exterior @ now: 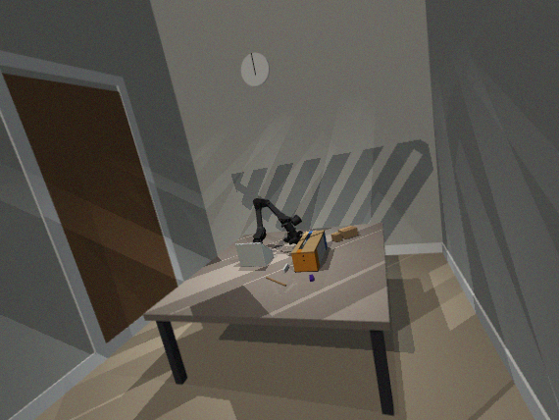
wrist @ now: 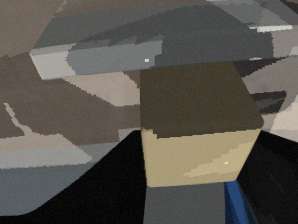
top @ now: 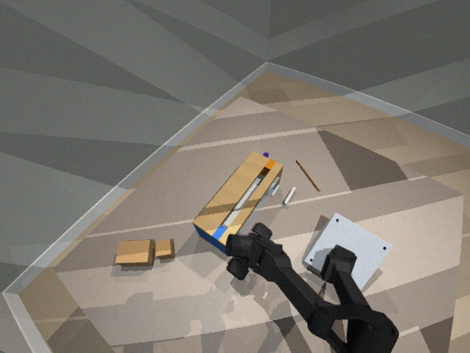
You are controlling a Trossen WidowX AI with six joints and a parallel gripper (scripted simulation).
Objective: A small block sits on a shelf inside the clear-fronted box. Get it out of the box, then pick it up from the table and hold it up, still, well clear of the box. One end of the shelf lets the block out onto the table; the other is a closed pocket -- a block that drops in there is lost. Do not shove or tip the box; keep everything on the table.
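Observation:
The tan box [top: 231, 194] [exterior: 308, 252] lies long on the table, with a blue end near my arm and an orange end far from it. My gripper [top: 238, 265] [exterior: 294, 238] [wrist: 184, 136] is low beside the blue end and is shut on a small tan block [wrist: 200, 129]. In the wrist view the block sits between the two dark fingers, with the box's blue edge [wrist: 241, 223] at the lower right. In the top and exterior views my gripper hides the block.
A small purple piece [top: 265, 154] [exterior: 311, 278] lies by the orange end. A thin wooden stick [top: 307, 175] [exterior: 276, 281] and a short white bar [top: 289, 195] [exterior: 286, 268] lie beside the box. Two tan blocks [top: 134, 251] [top: 164, 248] lie to the left. My arm stands on a grey plate [top: 359, 243].

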